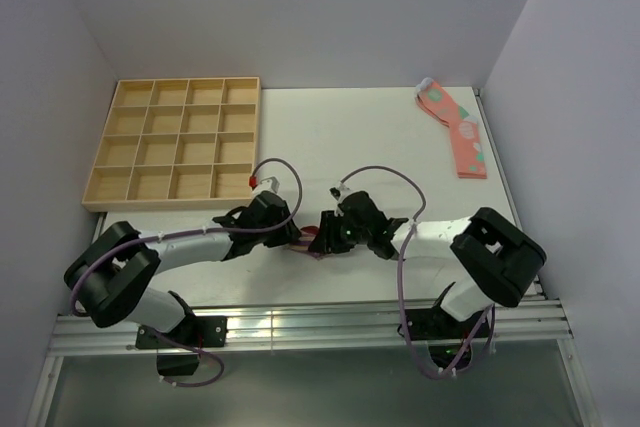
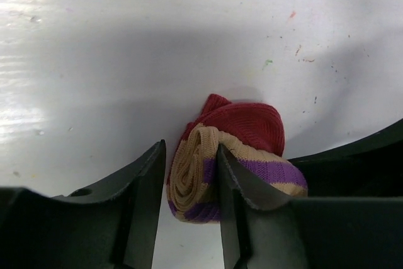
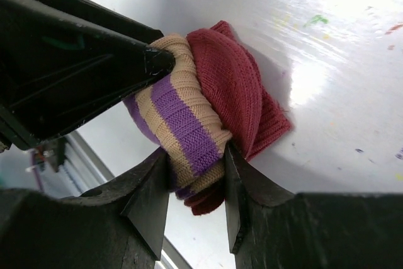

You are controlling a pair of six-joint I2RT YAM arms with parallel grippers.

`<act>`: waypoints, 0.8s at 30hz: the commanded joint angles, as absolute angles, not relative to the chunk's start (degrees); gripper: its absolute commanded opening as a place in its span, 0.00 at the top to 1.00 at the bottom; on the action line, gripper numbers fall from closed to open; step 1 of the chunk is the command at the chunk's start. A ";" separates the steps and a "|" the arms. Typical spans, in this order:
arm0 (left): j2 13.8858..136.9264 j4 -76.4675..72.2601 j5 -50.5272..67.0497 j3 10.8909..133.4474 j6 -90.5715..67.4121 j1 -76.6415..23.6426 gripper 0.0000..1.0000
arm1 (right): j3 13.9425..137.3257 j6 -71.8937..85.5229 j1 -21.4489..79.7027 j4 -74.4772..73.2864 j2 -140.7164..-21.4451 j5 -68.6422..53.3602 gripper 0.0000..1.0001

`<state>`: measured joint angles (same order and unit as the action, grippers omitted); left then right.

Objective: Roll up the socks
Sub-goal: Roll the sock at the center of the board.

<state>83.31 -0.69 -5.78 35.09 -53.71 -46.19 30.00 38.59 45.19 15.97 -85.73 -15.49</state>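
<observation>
Rolled socks (image 3: 220, 74) caught between both grippers.
Right gripper (image 3: 196, 153) pinches the striped cuff; left gripper (image 2: 190, 149) half-open astride the coil, grip unclear.

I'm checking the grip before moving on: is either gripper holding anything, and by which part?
The right gripper pinches the rolled sock at its striped cuff. The left gripper straddles the roll's coiled end; whether it clamps cannot be told.

Tray (image 1: 172, 135) far left, pink socks (image 1: 458, 130) far right
</observation>
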 commanded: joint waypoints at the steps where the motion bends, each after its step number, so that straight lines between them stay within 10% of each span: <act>1: 81.75 8.35 -4.04 31.64 -54.58 -47.29 0.58 | 29.09 40.95 43.59 10.72 -91.31 -12.04 0.99; 10: 70.06 5.89 -8.35 26.20 -58.80 -47.46 0.46 | 31.28 43.50 42.71 9.32 -97.11 -14.06 1.00; 13: 67.42 4.57 -9.14 24.53 -59.41 -47.46 0.28 | 31.99 44.12 42.71 8.35 -97.99 -14.06 1.00; 24: 61.35 -2.28 -11.95 18.72 -64.59 -50.26 0.26 | 33.31 45.35 41.31 9.14 -103.27 -18.54 1.00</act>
